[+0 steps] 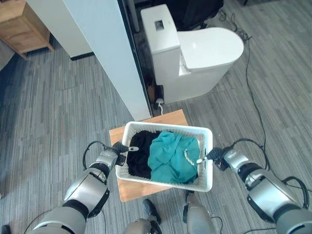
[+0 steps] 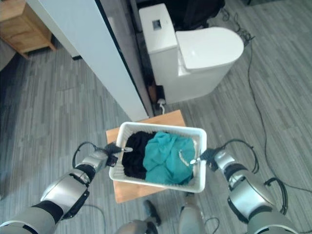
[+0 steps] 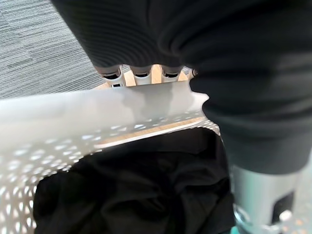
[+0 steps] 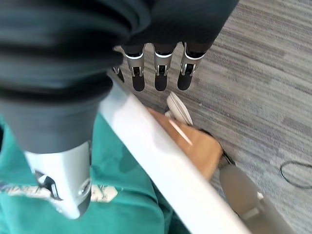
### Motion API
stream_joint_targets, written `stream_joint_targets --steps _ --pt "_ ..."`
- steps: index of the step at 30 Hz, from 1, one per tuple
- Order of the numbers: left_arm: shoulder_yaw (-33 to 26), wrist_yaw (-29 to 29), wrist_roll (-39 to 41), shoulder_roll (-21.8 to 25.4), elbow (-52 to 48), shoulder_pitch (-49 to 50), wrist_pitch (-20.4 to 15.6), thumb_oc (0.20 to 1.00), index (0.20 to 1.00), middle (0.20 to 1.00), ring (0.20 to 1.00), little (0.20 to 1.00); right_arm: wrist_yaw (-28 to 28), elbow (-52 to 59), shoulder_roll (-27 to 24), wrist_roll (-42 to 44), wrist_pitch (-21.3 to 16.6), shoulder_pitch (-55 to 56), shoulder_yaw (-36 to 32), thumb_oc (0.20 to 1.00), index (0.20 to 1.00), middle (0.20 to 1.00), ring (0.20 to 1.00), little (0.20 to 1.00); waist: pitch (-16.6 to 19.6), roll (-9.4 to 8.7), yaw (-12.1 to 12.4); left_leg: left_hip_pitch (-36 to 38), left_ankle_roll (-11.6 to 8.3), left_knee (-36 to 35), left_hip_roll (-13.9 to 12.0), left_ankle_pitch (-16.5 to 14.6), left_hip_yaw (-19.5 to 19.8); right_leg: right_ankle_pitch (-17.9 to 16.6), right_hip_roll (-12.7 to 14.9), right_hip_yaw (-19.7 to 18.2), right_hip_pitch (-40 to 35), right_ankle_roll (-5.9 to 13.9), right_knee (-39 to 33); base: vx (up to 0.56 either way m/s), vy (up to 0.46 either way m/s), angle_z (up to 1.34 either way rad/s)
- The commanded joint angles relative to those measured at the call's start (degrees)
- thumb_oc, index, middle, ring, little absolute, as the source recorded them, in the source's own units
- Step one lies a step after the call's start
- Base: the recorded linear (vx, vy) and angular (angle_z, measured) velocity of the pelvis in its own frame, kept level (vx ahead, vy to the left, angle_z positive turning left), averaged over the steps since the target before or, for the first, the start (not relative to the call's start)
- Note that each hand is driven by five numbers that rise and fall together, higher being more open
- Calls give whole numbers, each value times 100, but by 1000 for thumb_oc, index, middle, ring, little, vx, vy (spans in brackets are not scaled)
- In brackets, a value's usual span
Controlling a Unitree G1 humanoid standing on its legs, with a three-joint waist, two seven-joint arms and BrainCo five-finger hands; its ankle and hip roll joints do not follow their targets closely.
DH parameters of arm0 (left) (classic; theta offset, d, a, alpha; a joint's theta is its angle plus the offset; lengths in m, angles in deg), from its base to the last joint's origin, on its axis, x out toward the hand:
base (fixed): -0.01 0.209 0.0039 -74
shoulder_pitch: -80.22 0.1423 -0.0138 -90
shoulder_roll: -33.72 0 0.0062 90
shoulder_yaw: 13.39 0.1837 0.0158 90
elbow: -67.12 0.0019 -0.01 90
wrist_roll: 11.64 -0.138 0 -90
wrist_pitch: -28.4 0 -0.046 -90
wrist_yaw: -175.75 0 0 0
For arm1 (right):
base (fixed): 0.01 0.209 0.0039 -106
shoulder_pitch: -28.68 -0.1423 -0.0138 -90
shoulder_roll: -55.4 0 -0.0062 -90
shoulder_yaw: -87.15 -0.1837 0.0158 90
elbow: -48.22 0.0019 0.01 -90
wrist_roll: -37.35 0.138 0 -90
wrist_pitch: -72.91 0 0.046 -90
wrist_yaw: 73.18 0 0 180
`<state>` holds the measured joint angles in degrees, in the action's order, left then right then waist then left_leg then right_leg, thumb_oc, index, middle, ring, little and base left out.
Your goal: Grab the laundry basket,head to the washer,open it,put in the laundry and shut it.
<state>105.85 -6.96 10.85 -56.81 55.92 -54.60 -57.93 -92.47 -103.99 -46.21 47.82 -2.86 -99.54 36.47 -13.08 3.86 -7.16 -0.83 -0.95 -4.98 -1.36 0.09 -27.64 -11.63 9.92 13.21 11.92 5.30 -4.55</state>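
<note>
Basket [image 1: 207, 181] sits on a small wooden table [image 1: 127, 191], with one hand at each short end. Left hand [image 1: 118, 147] is open around the left rim, thumb inside and fingers outside. Right hand [image 1: 218, 156] is open around the right rim the same way. Inside lie a black cloth [image 1: 139, 155] and a teal cloth [image 1: 171, 157], side by side. Behind the table stands a white toilet [image 1: 195, 58].

the laundry basket [image 1: 204, 181] at lower centre looked like white perforated plastic with a smooth, slightly glossy rim. in it lay soft matt cloth, black [image 1: 139, 153] and teal [image 1: 171, 156]. the stool [image 1: 134, 190] beneath showed light wood, the floor [image 1: 53, 117] grey ribbed carpet, the toilet [image 1: 195, 58] glossy white.
</note>
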Motion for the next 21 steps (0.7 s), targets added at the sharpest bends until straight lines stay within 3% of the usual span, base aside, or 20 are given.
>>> stream_joint_targets --steps 1,3,4,15,16,17,18,19,20,21 --pt "-117 -140 19 -191 324 -156 -178 1000 1000 1000 1000 1000 -278 308 318 354 -87 -132 78 925 925 925 925 925 57 -103 28 -254 -205 312 -27 347 96 -133 573 -278 -263 656 250 22 22 -3" --pt "-168 -166 25 -239 297 -1 -166 1000 1000 1000 1000 1000 -263 728 252 512 -54 125 -79 940 940 940 940 940 115 -99 -6 -158 -192 234 -10 343 44 -151 573 -303 -294 681 231 28 30 -9" --pt "-168 -186 44 -276 280 71 -161 1000 1000 1000 1000 1000 -272 910 219 551 -38 261 -106 1000 1000 1000 1000 1000 131 -95 -22 -123 -188 209 -1 349 33 -164 572 -315 -302 689 226 18 22 -17" --pt "-148 -305 8 -707 80 567 -112 1000 1000 1000 1000 1000 -130 1641 86 1310 38 1293 -784 1000 1000 1000 1000 1000 439 -24 -21 72 -167 72 128 345 15 -319 700 -136 -520 810 121 23 9 -4" --pt "-141 -332 19 -757 90 656 -90 507 507 507 507 507 -73 1644 98 1451 34 1400 -868 915 915 915 915 915 484 -12 -16 92 -164 59 145 341 28 -334 718 -97 -552 822 112 48 -11 7" --pt "-132 -350 38 -790 98 699 -75 222 222 222 222 222 -50 1614 122 1519 31 1451 -921 821 821 821 821 821 510 1 -10 103 -160 50 156 337 41 -338 724 -87 -576 825 99 39 -12 7" --pt "-131 -350 38 -790 98 700 -75 222 222 222 222 222 -50 1615 122 1519 31 1452 -921 821 821 821 821 821 511 1 -9 103 -160 50 156 337 41 -339 724 -86 -577 825 98 41 -11 6" --pt "-122 -360 72 -857 81 756 -56 200 200 200 200 200 26 1567 208 1642 6 1532 -1028 746 746 746 746 746 537 23 -1 125 -160 43 169 335 37 -349 738 -49 -610 829 81 35 -11 1" --pt "-132 -350 89 -887 76 779 -58 200 200 200 200 200 102 1540 276 1744 -26 1545 -1088 605 605 605 605 605 544 36 6 135 -158 40 178 333 34 -355 737 -47 -613 830 75 46 -12 1" --pt "-130 -337 126 -924 61 815 -60 200 200 200 200 200 177 1500 345 1824 -62 1554 -1156 551 551 551 551 551 548 57 13 135 -155 41 185 331 32 -356 736 -46 -606 831 71 40 -10 3"
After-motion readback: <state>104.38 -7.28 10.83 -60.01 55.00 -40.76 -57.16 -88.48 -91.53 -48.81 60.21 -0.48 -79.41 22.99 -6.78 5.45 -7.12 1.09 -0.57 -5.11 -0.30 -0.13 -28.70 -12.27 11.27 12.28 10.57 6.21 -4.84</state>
